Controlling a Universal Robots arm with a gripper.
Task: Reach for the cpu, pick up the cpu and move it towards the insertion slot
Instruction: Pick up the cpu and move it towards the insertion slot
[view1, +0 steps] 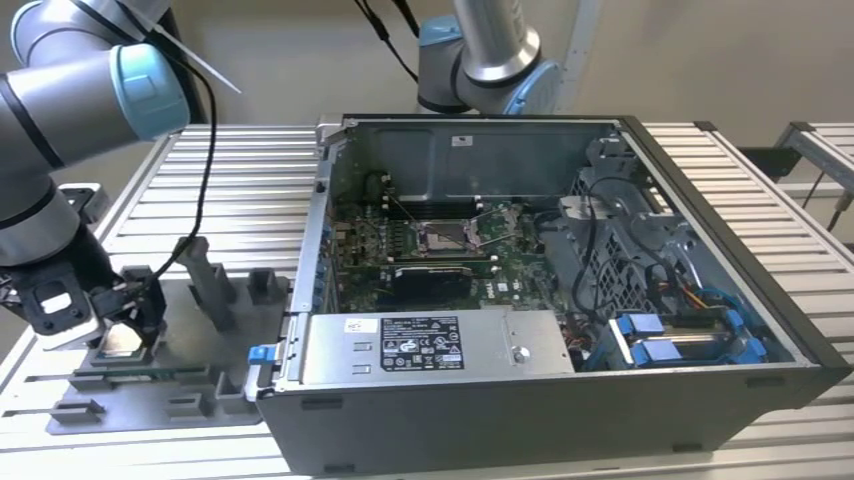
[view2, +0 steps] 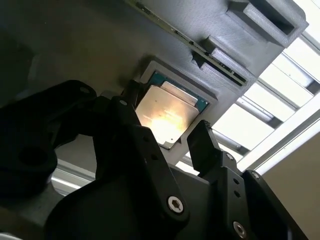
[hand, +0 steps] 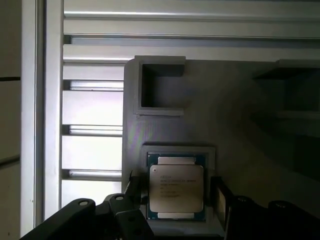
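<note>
While the black jaws stand spread, one on each side of it, the small thin square cpu with its pale silver metal face (hand: 176, 192) lies flat in a recess of the grey plastic fixture (hand: 240, 110), first wrist view. Judged light, stiff, smooth, fragile: hold by two opposite edges, gently, level.

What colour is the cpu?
The cpu is pale silver, green-edged; best in the first wrist view.

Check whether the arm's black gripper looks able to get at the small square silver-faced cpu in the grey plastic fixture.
Probably yes. The gripper hangs over the cpu, its fingers open on either side of it, and nothing lies across the chip; only the low rim of the grey fixture surrounds it.
</note>
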